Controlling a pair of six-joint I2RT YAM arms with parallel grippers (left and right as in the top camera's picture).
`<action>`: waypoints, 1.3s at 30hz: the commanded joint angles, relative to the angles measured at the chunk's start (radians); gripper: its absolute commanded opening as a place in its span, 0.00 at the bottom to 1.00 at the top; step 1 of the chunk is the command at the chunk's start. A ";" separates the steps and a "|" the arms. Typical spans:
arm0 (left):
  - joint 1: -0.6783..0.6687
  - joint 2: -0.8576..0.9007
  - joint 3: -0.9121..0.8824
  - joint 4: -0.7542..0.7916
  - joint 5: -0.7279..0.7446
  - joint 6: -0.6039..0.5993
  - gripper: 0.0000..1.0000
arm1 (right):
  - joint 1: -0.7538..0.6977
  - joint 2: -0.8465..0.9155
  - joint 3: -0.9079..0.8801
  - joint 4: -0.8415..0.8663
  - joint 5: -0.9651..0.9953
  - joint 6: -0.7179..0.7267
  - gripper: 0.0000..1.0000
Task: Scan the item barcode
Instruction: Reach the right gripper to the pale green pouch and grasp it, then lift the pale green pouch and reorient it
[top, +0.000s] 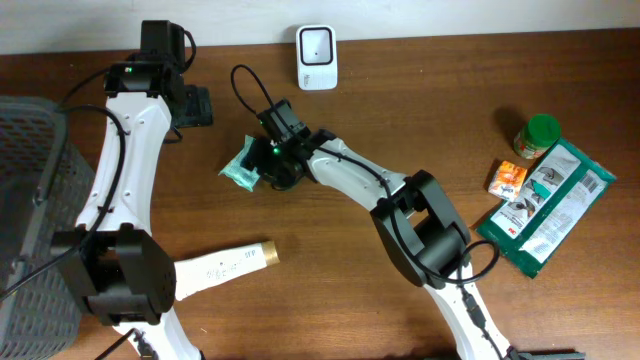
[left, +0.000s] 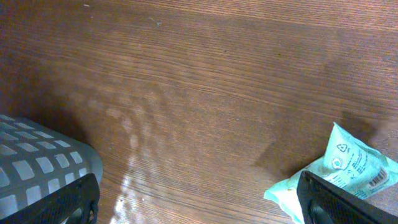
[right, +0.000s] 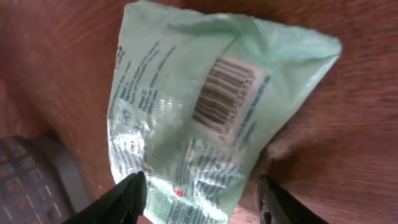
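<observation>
Surroundings, left to right. A grey perforated plastic basket (top: 30, 200) stands at the left edge of the brown wooden table (top: 400, 110). A white squeeze tube with a gold cap (top: 225, 265) lies flat near the front, beside the left arm's base. The item to be scanned, a pale green crinkled plastic packet (top: 238, 168), lies on the table left of centre. Its printed black barcode (right: 224, 93) faces up toward the right wrist camera. A white rounded-square barcode scanner (top: 317, 57) stands at the far edge, well apart from the packet, with bare wood between them. At the right lie a green-lidded jar (top: 538, 135), a small orange carton (top: 508, 178) and a large dark green printed pouch (top: 548, 205), grouped close together.

Arm poses. The left arm reaches along the left side toward the far edge. The left gripper (top: 197, 106) has its fingers spread wide over bare wood, with nothing between them. From its wrist view I see the packet at lower right and the basket corner at lower left.

The right arm stretches across the centre toward the left. The right gripper (top: 264, 165) is low over the packet. Its fingers are apart, straddling the packet's near end. I see no firm clamp on it.
</observation>
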 joint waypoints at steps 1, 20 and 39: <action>0.003 -0.016 0.010 -0.001 -0.007 0.002 0.99 | 0.027 0.058 0.002 0.044 0.058 0.002 0.49; 0.003 -0.016 0.010 -0.001 -0.007 0.002 0.99 | -0.352 -0.182 0.086 -0.743 0.088 -0.980 0.29; 0.003 -0.016 0.010 -0.001 -0.007 0.002 0.99 | -0.217 -0.086 0.059 -0.726 -0.070 -0.735 0.38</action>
